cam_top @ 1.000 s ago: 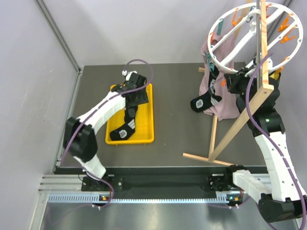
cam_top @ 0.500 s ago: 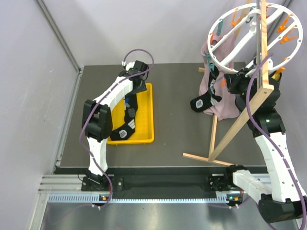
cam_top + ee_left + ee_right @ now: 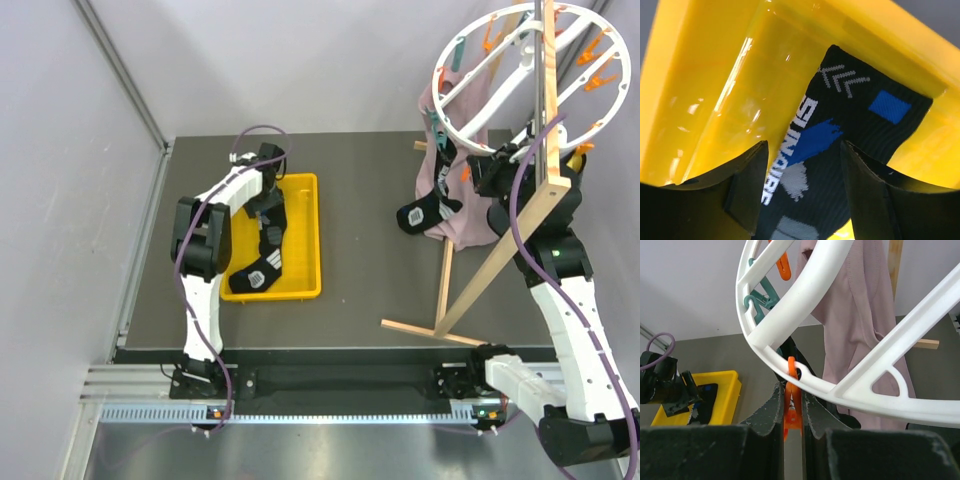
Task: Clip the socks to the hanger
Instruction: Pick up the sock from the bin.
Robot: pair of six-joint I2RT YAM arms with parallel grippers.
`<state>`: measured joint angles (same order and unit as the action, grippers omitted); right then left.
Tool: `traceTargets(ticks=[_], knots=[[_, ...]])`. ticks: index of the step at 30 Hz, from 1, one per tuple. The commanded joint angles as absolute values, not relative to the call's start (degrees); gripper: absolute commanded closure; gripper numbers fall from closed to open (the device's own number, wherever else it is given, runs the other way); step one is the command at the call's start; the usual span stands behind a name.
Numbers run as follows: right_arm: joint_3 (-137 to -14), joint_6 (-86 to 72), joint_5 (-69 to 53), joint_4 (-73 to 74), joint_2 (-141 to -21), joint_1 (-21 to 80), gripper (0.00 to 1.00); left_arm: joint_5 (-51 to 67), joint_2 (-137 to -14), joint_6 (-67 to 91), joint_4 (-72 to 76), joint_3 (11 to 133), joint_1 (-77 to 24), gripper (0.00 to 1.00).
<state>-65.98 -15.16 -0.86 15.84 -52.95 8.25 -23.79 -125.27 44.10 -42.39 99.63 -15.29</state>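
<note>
One black sock (image 3: pixel 262 262) with grey, white and blue marks lies in the yellow tray (image 3: pixel 305 285). My left gripper (image 3: pixel 268 208) is down in the tray, open, its fingers either side of the sock's upper part (image 3: pixel 840 130) in the left wrist view (image 3: pixel 805 187). A second sock (image 3: pixel 418 214) hangs from the white ring hanger (image 3: pixel 447 60) beside a pink cloth (image 3: pixel 470 215). My right gripper (image 3: pixel 482 173) is under the ring (image 3: pixel 805 290), shut on an orange clip (image 3: pixel 792 407) that hangs from the rim.
The hanger's light wooden frame (image 3: pixel 500 255) stands at the right, its feet spreading over the dark table (image 3: pixel 370 200). Teal and orange clips (image 3: pixel 762 297) hang around the ring. Grey walls close in the back and left.
My left arm has folded back and its gripper has come down into the tray, over the sock's upper part. The right arm has not moved and keeps its hold on the clip.
</note>
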Motion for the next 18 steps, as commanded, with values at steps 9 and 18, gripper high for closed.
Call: traceTargets(ticks=[9,18], knots=[[-63.81,-13.89,-2.55,20.04,-53.52,9.23,1.0,-18.19,-129.46,45.79,-35.69,95.72,-14.77,0.51],[-64.42,-14.06,-2.37,20.92,-54.4,9.23,1.0,-15.65,-121.48,43.25,-34.63,93.43,-14.77,1.0]])
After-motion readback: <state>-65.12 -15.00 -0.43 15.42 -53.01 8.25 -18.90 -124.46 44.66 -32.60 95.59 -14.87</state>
